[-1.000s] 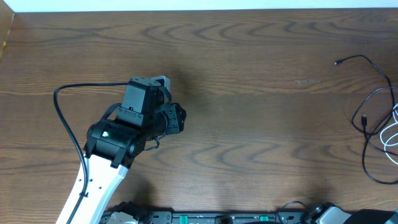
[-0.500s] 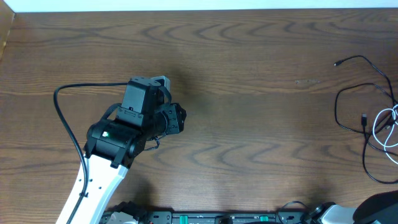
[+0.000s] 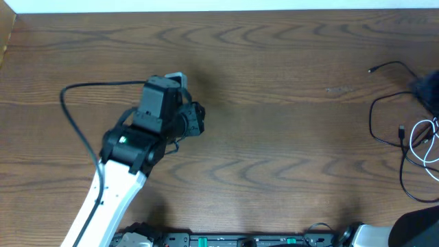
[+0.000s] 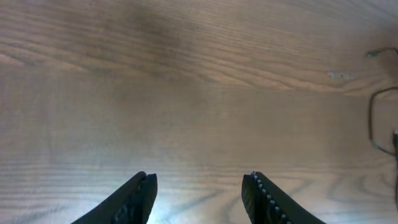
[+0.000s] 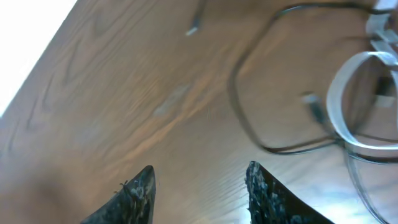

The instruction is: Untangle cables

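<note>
The black cable (image 3: 374, 116) lies at the table's far right, with one plug end (image 3: 371, 69) pointing left and a loop below it. The white cable (image 3: 429, 140) is coiled over it at the right edge. My left gripper (image 3: 199, 120) is open and empty over bare wood at left centre, far from both cables. In the left wrist view its fingers (image 4: 200, 177) are apart, and the black cable (image 4: 372, 118) shows at the right edge. My right gripper (image 5: 200, 169) is open and empty above the table, short of the black cable loop (image 5: 249, 118) and the white cable's coil (image 5: 354, 74).
The left arm's thick black wire (image 3: 72, 116) arcs over the table at the left. The right arm's base (image 3: 415, 230) is at the bottom right corner. A dark blurred shape (image 3: 429, 89) hangs over the cables at the right edge. A white wall borders the table's far edge.
The black cable's loop slid left and opened wider. The left arm shifted slightly up and away. The right arm moved at bottom right, and a dark blur appeared over the cables.
</note>
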Motion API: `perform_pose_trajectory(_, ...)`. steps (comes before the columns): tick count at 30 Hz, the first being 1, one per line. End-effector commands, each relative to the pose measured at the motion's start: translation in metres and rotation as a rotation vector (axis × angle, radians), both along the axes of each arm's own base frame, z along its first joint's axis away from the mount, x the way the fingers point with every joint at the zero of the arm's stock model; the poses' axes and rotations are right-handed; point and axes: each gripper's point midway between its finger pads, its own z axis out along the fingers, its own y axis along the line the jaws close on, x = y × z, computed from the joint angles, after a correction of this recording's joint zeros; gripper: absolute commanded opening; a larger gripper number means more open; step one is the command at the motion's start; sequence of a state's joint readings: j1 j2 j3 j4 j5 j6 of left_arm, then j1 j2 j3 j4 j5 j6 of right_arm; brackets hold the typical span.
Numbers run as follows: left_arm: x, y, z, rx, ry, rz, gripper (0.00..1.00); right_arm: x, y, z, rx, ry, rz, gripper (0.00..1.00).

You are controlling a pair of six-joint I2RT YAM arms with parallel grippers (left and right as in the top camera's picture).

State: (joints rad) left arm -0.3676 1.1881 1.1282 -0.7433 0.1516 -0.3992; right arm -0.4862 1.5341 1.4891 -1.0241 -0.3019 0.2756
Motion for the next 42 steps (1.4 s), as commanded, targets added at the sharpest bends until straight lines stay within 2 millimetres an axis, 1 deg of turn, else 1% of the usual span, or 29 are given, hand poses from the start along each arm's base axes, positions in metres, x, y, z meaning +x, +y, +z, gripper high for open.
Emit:
perform_pose_trajectory(1,0.011,0.001,-0.025,0.089,0.044,-0.041,0.74,0.012,0.055,-0.002,-0.055,-0.012,0.281,0.49)
perform_pose_trajectory(2,0.012,0.008,-0.036,0.131,0.075,-0.021,0.78,0.013,0.067,-0.002,-0.068,-0.010,0.336,0.50)
perform_pose_trajectory(4,0.011,0.016,-0.051,0.186,0.127,-0.002,0.82,0.013,0.092,-0.006,-0.111,0.010,0.439,0.54)
perform_pose_trajectory(6,0.003,0.030,-0.066,0.267,0.195,0.024,0.92,0.008,0.115,-0.012,-0.187,0.063,0.524,0.60)
perform_pose_trajectory(9,-0.010,0.055,-0.069,0.386,0.243,0.076,0.93,-0.001,0.138,-0.018,-0.214,0.111,0.604,0.70)
perform_pose_trajectory(10,-0.015,0.064,-0.069,0.424,0.261,0.107,0.94,-0.006,0.147,-0.020,-0.210,0.127,0.633,0.75)
perform_pose_trajectory(11,-0.019,0.070,-0.070,0.448,0.279,0.133,0.94,-0.009,0.154,-0.023,-0.211,0.140,0.655,0.83)
perform_pose_trajectory(12,-0.026,0.077,-0.071,0.466,0.309,0.156,0.94,-0.016,0.165,-0.029,-0.221,0.166,0.691,0.99)
perform_pose_trajectory(14,-0.035,0.085,-0.073,0.460,0.356,0.203,0.94,-0.024,0.178,-0.040,-0.222,0.201,0.723,0.99)
perform_pose_trajectory(16,-0.041,0.090,-0.075,0.443,0.394,0.240,0.94,-0.033,0.185,-0.052,-0.211,0.237,0.739,0.99)
perform_pose_trajectory(17,-0.044,0.091,-0.076,0.425,0.416,0.243,0.94,-0.041,0.190,-0.062,-0.201,0.268,0.750,0.99)
perform_pose_trajectory(18,-0.046,0.091,-0.077,0.406,0.434,0.245,0.95,-0.045,0.192,-0.068,-0.195,0.286,0.754,0.99)
perform_pose_trajectory(20,-0.052,0.090,-0.079,0.362,0.476,0.236,0.94,-0.056,0.195,-0.080,-0.182,0.328,0.759,0.99)
perform_pose_trajectory(21,-0.057,0.083,-0.079,0.315,0.498,0.179,0.94,-0.066,0.196,-0.090,-0.164,0.368,0.740,1.00)
perform_pose_trajectory(24,-0.062,0.075,-0.076,0.280,0.495,0.119,0.94,-0.076,0.197,-0.097,-0.154,0.392,0.718,0.99)
perform_pose_trajectory(27,-0.069,0.077,-0.070,0.272,0.471,0.122,0.94,-0.086,0.191,-0.092,-0.193,0.365,0.669,0.99)
perform_pose_trajectory(30,-0.079,0.080,-0.062,0.253,0.409,0.133,0.94,-0.100,0.189,-0.077,-0.217,0.276,0.635,0.99)
perform_pose_trajectory(32,-0.081,0.081,-0.053,0.232,0.334,0.132,0.94,-0.108,0.190,-0.071,-0.225,0.213,0.638,0.99)
perform_pose_trajectory(34,-0.083,0.080,-0.039,0.196,0.215,0.131,0.94,-0.116,0.189,-0.063,-0.253,0.128,0.637,0.99)
perform_pose_trajectory(36,-0.087,0.078,-0.019,0.151,0.047,0.115,0.94,-0.125,0.189,-0.048,-0.291,-0.015,0.634,0.99)
perform_pose_trajectory(37,-0.089,0.078,-0.014,0.140,0.003,0.117,0.94,-0.127,0.190,-0.046,-0.293,-0.042,0.634,0.99)
perform_pose_trajectory(38,-0.094,0.080,-0.007,0.120,-0.063,0.122,0.95,-0.132,0.190,-0.037,-0.296,-0.115,0.628,0.99)
perform_pose_trajectory(42,-0.109,0.084,0.007,0.078,-0.182,0.130,0.95,-0.147,0.185,-0.019,-0.306,-0.241,0.603,0.99)
